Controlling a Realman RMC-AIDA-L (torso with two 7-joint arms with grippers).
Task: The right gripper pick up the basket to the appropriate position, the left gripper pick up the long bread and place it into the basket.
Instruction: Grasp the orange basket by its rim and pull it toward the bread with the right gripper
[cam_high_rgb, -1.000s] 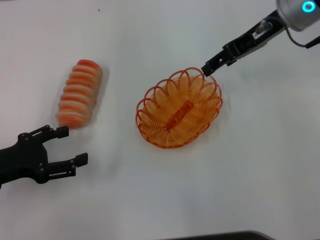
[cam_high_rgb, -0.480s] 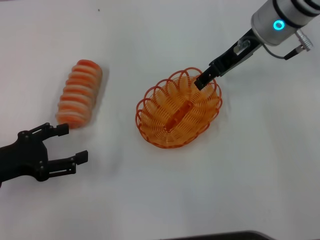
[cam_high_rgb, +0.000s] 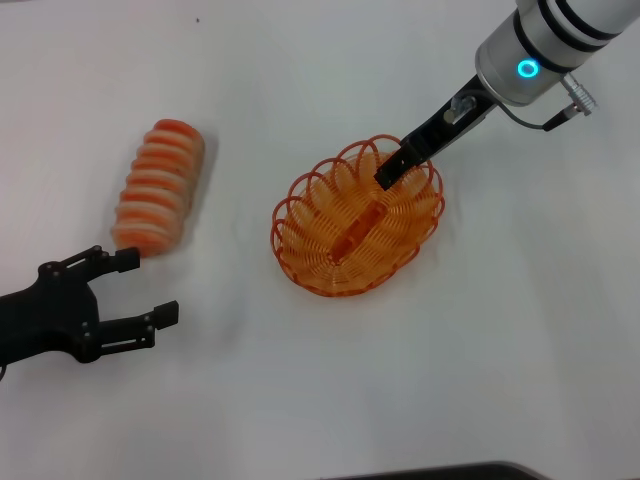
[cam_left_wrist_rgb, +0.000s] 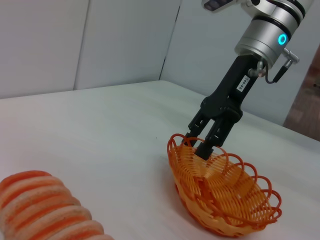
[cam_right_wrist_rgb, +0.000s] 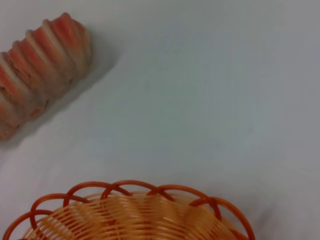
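1. My right gripper has its fingers spread wide, straddling the looped rim at the far end of the basket: one finger looks to be outside the rim, the other dipped inside. I cannot see them pinching the wire, so I judge the grasp not yet closed.

2. The basket, an oval orange woven-wire one, sits flat on the white table, holding nothing but its own weave. In my right wrist view its scalloped edge fills the near field.

3. My left gripper hovers low near the table's front left, its fingers wide apart and holding nothing. Its tips are just beside the near end of the long bread, not touching.

4. The long bread, ridged in orange-red and cream, lies on the table well apart from the basket, to its left.

5. By my reckoning the task is barely begun. Still left: closing on the rim, moving the basket to its spot, gripping the loaf, and setting it inside.
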